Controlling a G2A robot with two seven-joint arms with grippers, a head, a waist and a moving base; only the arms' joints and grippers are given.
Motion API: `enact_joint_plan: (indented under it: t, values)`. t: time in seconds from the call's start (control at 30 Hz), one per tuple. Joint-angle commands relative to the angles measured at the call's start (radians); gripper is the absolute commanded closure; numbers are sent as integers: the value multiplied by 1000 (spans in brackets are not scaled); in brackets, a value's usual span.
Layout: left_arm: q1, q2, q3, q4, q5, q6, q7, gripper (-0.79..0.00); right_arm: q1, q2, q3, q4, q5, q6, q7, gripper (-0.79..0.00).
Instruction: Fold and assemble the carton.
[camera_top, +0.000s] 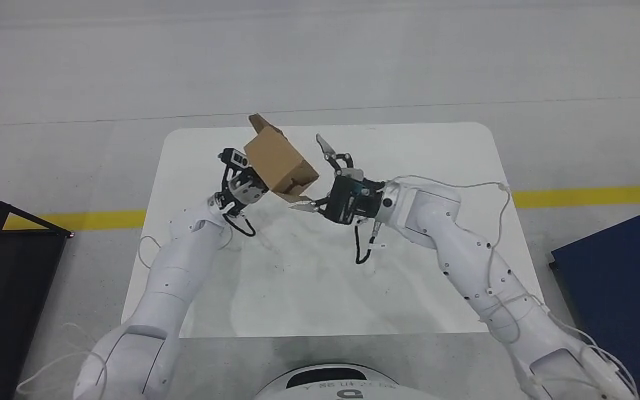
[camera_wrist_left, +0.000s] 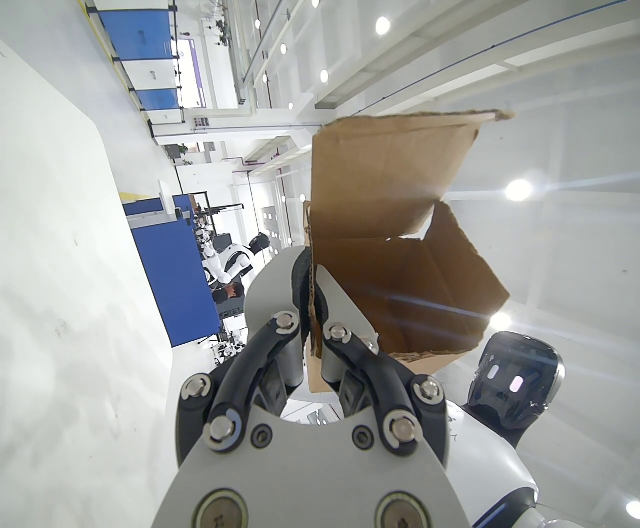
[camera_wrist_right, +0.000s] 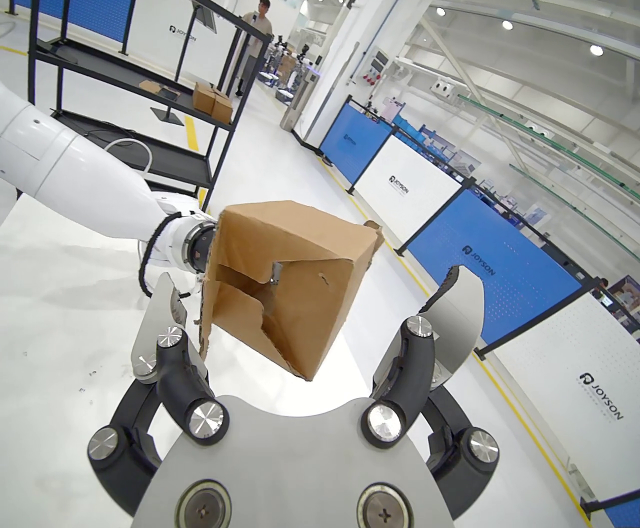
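A brown cardboard carton (camera_top: 280, 165) is held up above the white table (camera_top: 300, 280), tilted. My left gripper (camera_top: 243, 186) is shut on one of its walls; in the left wrist view the carton (camera_wrist_left: 395, 240) is open, with one flap raised, and the left gripper (camera_wrist_left: 312, 295) pinches its edge. My right gripper (camera_top: 312, 172) stands open just to the carton's right, not touching it. In the right wrist view the carton's (camera_wrist_right: 295, 280) folded end panels face my right gripper (camera_wrist_right: 312, 287), whose fingers (camera_wrist_right: 462, 295) are spread wide on either side.
The table's far edge (camera_top: 330, 128) lies just behind the carton. A yellow floor line (camera_top: 100, 218) runs past both sides of the table. A dark rack (camera_top: 20, 250) stands at the left and a blue panel (camera_top: 610, 270) at the right.
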Motion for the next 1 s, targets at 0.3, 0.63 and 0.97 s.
enact_joint_plan:
  t: [0.3, 0.63, 0.97]
  values:
    - [-5, -14, 34, -4, -9, 39, -39, 0, 0, 0, 44, 36, 97, -19, 2, -785]
    - [-8, -14, 41, -12, 50, 19, -19, 0, -20, -2, 40, 5, 72, 15, 60, -785]
    - [-3, -9, 51, -22, 99, -8, 8, 0, 1, -12, 19, 29, 111, 11, 120, -785]
